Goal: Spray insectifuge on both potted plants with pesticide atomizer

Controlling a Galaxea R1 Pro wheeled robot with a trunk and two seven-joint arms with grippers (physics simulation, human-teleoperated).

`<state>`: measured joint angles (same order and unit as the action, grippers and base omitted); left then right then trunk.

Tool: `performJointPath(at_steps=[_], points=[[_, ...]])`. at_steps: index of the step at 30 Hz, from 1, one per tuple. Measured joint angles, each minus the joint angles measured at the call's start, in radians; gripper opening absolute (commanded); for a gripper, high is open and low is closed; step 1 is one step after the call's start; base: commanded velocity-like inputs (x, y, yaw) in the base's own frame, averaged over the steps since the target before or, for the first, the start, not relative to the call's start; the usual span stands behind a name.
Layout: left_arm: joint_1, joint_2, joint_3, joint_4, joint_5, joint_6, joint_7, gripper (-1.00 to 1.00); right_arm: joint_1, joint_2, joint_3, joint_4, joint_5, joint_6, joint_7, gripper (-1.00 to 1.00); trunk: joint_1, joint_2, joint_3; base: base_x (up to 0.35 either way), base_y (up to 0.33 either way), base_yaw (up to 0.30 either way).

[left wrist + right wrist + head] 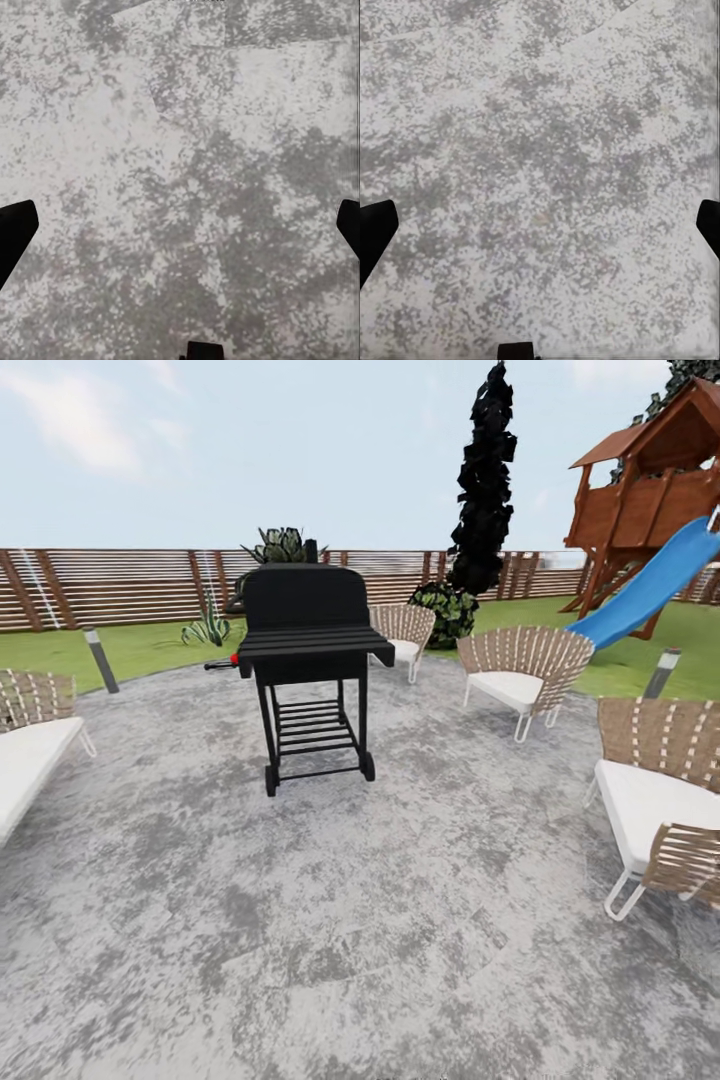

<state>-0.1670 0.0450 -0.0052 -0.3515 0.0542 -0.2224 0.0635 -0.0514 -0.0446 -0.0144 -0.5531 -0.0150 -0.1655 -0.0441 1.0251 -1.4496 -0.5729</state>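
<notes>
Grey mottled paving of the round patio (330, 920) spreads across the foreground in the head view, inside a garden (150, 645) of green lawn closed off by a brown slatted fence (110, 585). A black grill (308, 660) on a wheeled stand sits on the patio, with the red and black pesticide atomizer at its left side. One potted plant (208, 626), a rosette of pointed green leaves, stands on the grass near the fence to the left of the grill; a second spiky rosette (282, 545) shows just above the grill's lid, its pot hidden. Woven chairs with white cushions (522, 670) ring the patio, and short grey bollards (100, 658) stand at its edge. A dark slim tree (485, 480) rises behind, with a wooden play tower and blue slide (650, 585) to the right.

In the left wrist view, the left gripper (180, 225) hangs over bare paving, its dark fingertips (15, 229) wide apart with nothing between them. In the right wrist view, the right gripper (540, 225) is likewise spread open and empty above the paving.
</notes>
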Motion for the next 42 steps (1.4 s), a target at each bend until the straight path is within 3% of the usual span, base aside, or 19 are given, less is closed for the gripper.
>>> performJointPath(at_steps=[42], points=[[0.000,0.000,-0.001,0.000,0.000,0.000,0.000,1.00,0.000,0.000,0.000,0.000,0.001,0.000,0.000,1.00,0.000,0.000,-0.031,0.000,0.000,-0.266]])
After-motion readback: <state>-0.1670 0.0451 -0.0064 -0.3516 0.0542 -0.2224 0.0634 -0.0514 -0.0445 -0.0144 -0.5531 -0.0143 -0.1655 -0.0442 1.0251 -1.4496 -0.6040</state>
